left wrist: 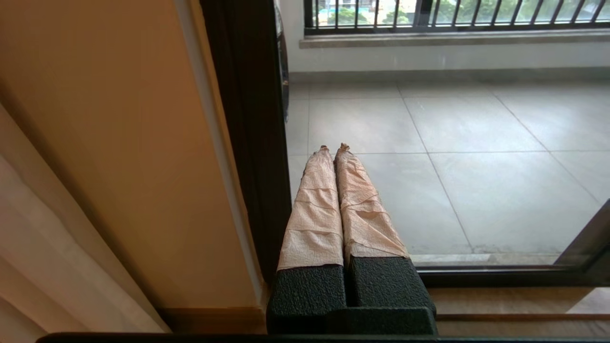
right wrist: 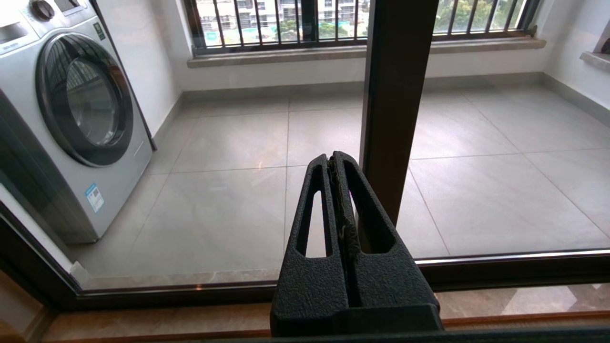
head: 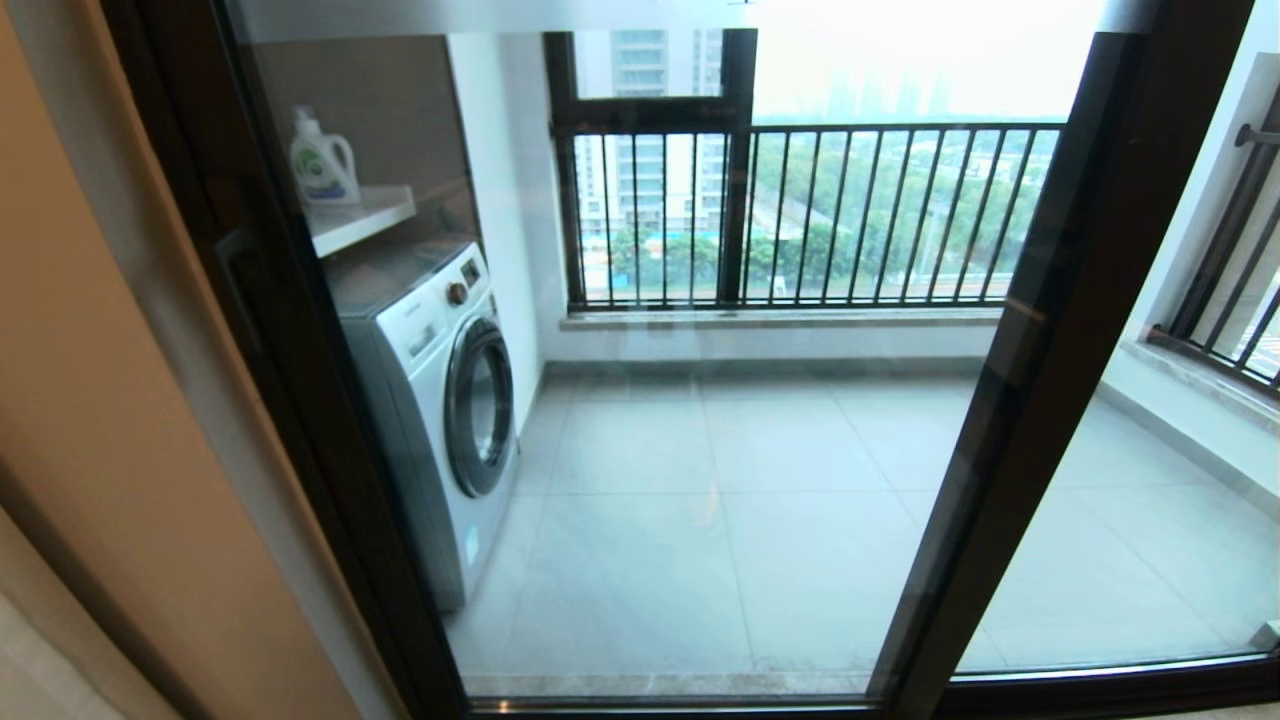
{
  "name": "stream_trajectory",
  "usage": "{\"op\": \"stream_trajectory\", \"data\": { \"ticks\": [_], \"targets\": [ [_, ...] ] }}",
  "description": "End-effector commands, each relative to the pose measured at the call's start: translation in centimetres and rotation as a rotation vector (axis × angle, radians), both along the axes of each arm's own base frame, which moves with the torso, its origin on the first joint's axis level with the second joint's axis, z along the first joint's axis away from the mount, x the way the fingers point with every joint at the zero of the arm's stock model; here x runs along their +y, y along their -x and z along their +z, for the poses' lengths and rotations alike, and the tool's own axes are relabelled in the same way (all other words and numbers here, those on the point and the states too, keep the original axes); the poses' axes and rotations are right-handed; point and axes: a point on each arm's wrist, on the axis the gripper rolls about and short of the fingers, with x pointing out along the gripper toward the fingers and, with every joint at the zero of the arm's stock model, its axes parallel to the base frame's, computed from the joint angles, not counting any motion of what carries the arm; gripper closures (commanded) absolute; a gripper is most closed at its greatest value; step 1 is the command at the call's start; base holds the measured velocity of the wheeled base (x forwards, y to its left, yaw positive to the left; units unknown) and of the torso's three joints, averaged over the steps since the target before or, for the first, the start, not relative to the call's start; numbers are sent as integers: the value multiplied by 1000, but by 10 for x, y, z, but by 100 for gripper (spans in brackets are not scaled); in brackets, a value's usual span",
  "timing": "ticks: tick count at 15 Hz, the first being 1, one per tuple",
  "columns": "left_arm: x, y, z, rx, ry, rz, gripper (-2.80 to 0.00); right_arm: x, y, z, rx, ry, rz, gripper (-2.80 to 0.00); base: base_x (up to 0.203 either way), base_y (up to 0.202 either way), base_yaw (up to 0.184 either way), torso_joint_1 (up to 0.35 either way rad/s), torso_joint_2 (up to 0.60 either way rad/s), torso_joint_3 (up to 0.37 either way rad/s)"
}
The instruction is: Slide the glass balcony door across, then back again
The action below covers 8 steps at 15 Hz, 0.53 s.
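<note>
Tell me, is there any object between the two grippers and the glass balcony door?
Nothing visible. The left gripper and right gripper, both shut, point at the glass balcony door across open space.

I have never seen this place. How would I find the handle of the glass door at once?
Start from the white washing machine on the balcony, seen through the glass door. The door's dark upright runs just in front of the machine, next to the beige wall. The handle is the small dark pull on that upright, level with the shelf; the other upright shows none.
</note>
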Motion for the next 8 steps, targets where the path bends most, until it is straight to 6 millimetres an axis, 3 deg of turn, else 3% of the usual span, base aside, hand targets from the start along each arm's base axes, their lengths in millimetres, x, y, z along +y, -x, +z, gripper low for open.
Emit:
{"op": "stream_trajectory", "data": {
  "ticks": [1,8],
  "targets": [
    [0,0,0,2,0,0,0,0,-1,-3,12,-18,-1,0,0,0,0,0,0,0],
    [0,0,0,2,0,0,0,0,-1,-3,10,-21,-1,0,0,0,0,0,0,0]
  ]
}}
